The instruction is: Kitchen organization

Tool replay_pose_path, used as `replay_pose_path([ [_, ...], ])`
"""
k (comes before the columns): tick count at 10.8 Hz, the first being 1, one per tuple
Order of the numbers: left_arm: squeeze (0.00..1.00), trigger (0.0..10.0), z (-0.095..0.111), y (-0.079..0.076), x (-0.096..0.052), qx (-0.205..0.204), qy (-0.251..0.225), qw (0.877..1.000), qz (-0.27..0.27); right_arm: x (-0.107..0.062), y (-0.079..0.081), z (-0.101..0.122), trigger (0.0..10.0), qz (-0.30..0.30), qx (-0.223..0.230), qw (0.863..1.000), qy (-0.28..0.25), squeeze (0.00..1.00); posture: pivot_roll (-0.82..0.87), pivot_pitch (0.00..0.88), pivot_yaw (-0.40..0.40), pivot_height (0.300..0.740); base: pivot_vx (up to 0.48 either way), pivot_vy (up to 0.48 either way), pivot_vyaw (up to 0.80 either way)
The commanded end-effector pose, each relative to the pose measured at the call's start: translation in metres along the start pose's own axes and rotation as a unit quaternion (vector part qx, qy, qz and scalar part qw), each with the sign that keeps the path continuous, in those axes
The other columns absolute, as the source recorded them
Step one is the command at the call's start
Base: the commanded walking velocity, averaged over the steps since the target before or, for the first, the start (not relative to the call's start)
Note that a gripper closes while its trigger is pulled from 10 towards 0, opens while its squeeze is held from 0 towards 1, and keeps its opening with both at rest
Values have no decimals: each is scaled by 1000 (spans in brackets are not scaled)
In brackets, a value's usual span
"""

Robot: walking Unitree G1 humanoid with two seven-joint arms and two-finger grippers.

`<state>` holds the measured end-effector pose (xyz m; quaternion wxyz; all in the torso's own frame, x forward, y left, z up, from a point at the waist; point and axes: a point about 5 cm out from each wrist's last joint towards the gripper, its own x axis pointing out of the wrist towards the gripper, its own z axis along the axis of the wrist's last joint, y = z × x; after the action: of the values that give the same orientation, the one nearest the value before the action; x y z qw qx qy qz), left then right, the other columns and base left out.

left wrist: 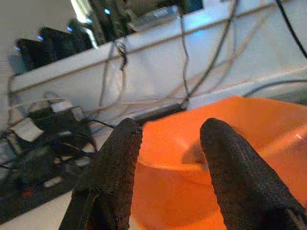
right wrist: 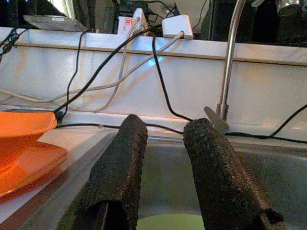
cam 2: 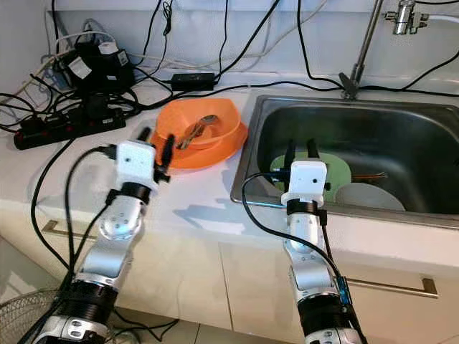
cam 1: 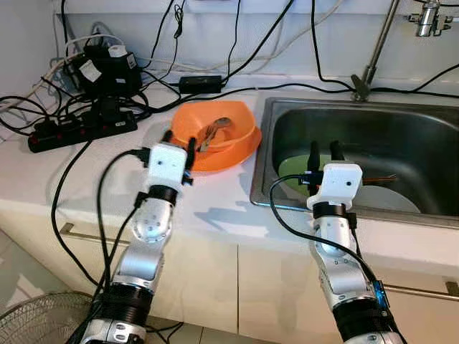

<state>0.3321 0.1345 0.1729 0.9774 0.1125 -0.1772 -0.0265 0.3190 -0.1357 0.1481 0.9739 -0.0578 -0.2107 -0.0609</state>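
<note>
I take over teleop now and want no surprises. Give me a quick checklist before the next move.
1. Left gripper open, empty: ok.
2. Right gripper open, empty: ok.
3. Left gripper lined up at orange bowl: ok.
4. Utensil lies in the bowl, may shift if lifted: not ok.
5. Right gripper over sink, above green plate: ok.
6. Cables clear of the bowl: cannot tell.

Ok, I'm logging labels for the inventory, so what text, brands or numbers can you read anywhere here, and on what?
None can be read.
White labels on the black adapters by the wall: too small and blurred to read.
Orange bowl, sink, green plate, white plate: no print visible.
</note>
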Motion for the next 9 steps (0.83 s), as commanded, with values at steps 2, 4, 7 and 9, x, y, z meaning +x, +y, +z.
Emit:
replay_pose_path([
  [2, 0, 10000, 10, 11, 3, 3, -21, 999, 28, 2, 2, 1, 10000, -1, 1, 1000, -1, 0, 53, 0, 78, 740, 0, 0, 0],
  [4, 0, 10000, 20, -3, 2, -15, -50, 998, -30, 2, 1, 1, 10000, -3, 2, 1000, -2, 0, 53, 0, 78, 740, 0, 0, 0],
  [7, 0, 10000, 34, -57, -13, -19, -69, 972, -223, 3, 1, 1, 10000, -3, 2, 1000, -2, 0, 52, 0, 79, 740, 0, 0, 0],
  [9, 0, 10000, 27, -58, -17, -4, -63, 974, -218, 2, 1, 0, 10000, -3, 3, 1000, -2, 0, 56, 0, 78, 740, 0, 0, 0],
])
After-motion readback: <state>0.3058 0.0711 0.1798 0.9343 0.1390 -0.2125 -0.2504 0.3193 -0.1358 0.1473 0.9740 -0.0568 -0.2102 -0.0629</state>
